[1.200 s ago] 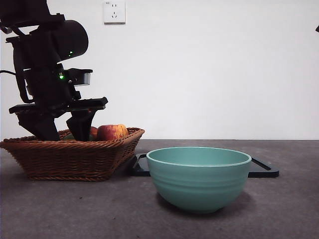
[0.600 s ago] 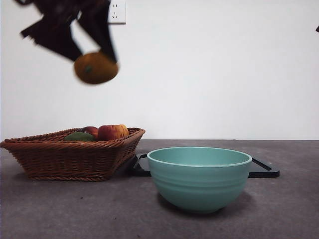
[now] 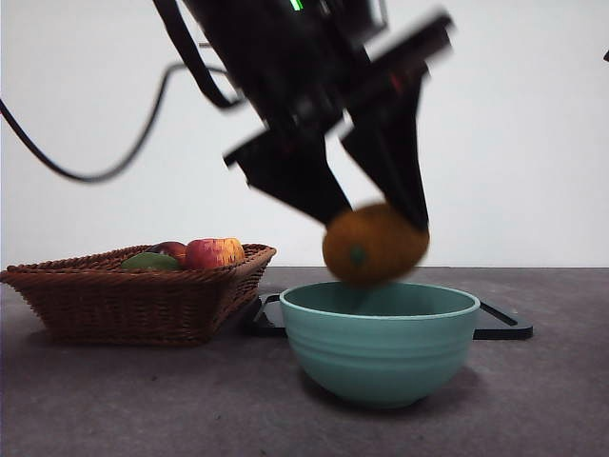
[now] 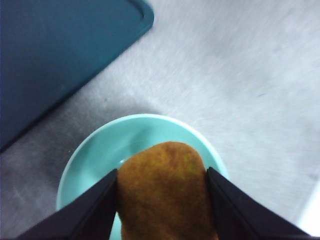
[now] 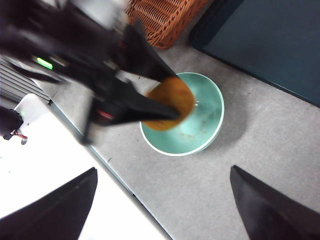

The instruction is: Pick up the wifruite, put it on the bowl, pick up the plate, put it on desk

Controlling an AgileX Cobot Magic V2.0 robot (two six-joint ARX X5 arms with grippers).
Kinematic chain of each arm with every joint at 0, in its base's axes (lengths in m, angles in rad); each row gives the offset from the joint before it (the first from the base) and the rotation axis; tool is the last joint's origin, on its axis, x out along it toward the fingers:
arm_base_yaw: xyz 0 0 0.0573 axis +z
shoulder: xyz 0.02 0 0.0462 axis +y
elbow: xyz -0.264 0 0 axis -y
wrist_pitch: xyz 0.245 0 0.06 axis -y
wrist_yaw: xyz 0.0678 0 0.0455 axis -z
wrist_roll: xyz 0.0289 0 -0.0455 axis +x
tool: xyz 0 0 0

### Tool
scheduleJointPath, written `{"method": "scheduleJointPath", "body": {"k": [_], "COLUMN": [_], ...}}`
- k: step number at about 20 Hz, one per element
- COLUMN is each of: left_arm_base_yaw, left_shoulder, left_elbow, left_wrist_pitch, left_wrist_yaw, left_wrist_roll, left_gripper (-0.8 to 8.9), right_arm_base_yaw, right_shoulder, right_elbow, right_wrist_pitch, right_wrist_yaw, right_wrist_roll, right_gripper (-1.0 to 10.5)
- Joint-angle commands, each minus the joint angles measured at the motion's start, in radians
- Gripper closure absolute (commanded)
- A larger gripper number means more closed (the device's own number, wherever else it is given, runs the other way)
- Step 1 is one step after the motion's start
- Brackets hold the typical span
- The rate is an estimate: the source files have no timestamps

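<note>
Left gripper (image 3: 376,224) is clamped on the orange-brown fruit (image 3: 375,244), its 2 jaws pressing the fruit's sides, held directly above the teal bowl (image 3: 381,345), just over the rim. Bowl stands on the grey desk (image 3: 143,400), in front of the black tray (image 3: 504,324), beside the wicker basket (image 3: 133,300). Right gripper (image 5: 162,210) hangs high above, jaws wide apart, empty.

Even, bright light fills the front view, with the white wall (image 3: 533,133) near blown out. The big dark arm (image 3: 304,86) in the upper centre is smeared by motion blur, as is the round orange-brown fruit (image 3: 374,244). The teal-green ridged ceramic bowl (image 3: 381,347) stays sharp over a soft shadow. The left wrist view is hazy throughout; the right wrist view glares white at lower left.
</note>
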Motion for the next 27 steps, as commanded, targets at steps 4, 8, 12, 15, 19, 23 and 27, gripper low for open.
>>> {"method": "scheduleJointPath", "body": {"k": [4,8,12,15,19,23,27], "left_arm_base_yaw": [-0.023,-0.023,-0.033,-0.037,-0.037,-0.027,0.009], "left_shoulder": [0.123,0.154,0.154,0.153,0.114,0.003,-0.163], "left_elbow": [0.019,0.019,0.019,0.022,0.024,0.024,0.024], "left_wrist_pitch": [0.048,0.046,0.042,0.041,0.039,0.024,-0.030], "left_wrist_yaw": [-0.055,-0.076,-0.075,-0.075,-0.075,-0.075,-0.075], "left_wrist_roll": [0.005,0.018,0.016,0.014,0.007,0.000,0.000], "left_gripper": [5.99,5.77,4.52,4.46,4.46,4.46,4.46], "right_arm_base_yaw": [0.005,0.005,0.005,0.005,0.005,0.005,0.005], "right_shoulder": [0.008,0.008,0.008,0.008,0.008,0.008,0.008], "right_elbow": [0.019,0.019,0.019,0.019,0.019,0.019,0.019], "right_wrist_pitch": [0.003,0.003,0.003,0.003,0.002,0.003,0.003], "right_wrist_yaw": [-0.003,-0.003,-0.003,-0.002,-0.002,-0.002,-0.002], "right_wrist_roll": [0.013,0.013,0.013,0.013,0.013,0.013,0.013], "right_gripper": [5.2,5.2,5.2,5.2,5.2,5.2,5.2]}}
